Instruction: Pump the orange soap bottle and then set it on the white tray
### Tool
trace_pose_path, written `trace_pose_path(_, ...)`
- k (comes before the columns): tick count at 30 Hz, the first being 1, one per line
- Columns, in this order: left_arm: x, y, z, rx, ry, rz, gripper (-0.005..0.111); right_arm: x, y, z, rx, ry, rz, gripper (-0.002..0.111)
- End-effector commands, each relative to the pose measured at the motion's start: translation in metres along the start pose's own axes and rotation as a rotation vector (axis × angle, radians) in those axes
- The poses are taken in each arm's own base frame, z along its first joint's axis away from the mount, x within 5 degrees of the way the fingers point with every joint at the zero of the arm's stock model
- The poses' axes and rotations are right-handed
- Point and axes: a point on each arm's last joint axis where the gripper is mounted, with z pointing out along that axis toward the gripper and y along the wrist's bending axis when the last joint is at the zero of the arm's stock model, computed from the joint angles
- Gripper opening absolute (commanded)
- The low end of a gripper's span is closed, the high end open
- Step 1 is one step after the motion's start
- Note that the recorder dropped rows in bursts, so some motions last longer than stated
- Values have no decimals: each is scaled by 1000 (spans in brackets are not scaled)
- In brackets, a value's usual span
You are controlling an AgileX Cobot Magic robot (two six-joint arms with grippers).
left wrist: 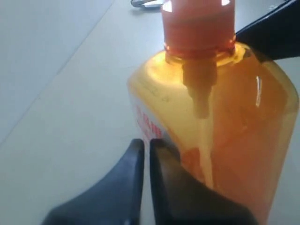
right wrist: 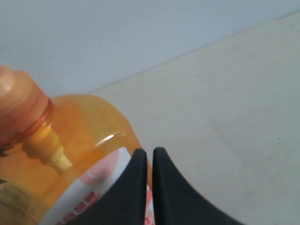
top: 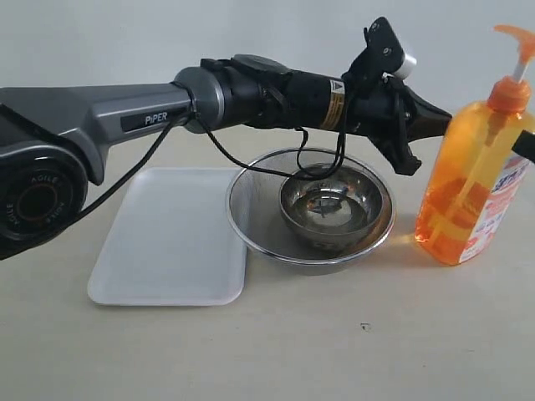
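The orange soap bottle stands upright on the table at the far right, its pump head raised. My left gripper reaches across from the left. Its shut tips are at the bottle's shoulder, with nothing between them. In the left wrist view the shut tips sit against the orange bottle below its collar. My right gripper is shut and empty on the bottle's other side, by the label. The white tray lies flat at the left, far from the bottle.
A round metal mesh bowl with a smaller steel bowl inside stands between the tray and the bottle, under the left arm. A black cable hangs from the arm over the bowl. Bare table lies in front.
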Motion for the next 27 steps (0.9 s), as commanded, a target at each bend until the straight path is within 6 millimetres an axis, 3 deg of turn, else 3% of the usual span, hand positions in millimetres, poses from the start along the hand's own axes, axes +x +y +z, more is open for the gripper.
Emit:
trace_pose_path(1, 5, -8, 4, 62, 46, -5, 5, 1, 1, 13, -5, -19, -28, 0)
trace_pose_path(17, -1, -18, 1, 179, 31, -44, 5, -10, 14, 22, -84, -34, -103, 0)
trace_pose_path(22, -11, -10, -10, 153, 21, -74, 5, -10, 14, 22, -84, -38, -103, 0)
trace_pose_path(27, -15, 10, -33, 112, 15, -135, 5, -11, 12, 23, -65, -47, -115, 0)
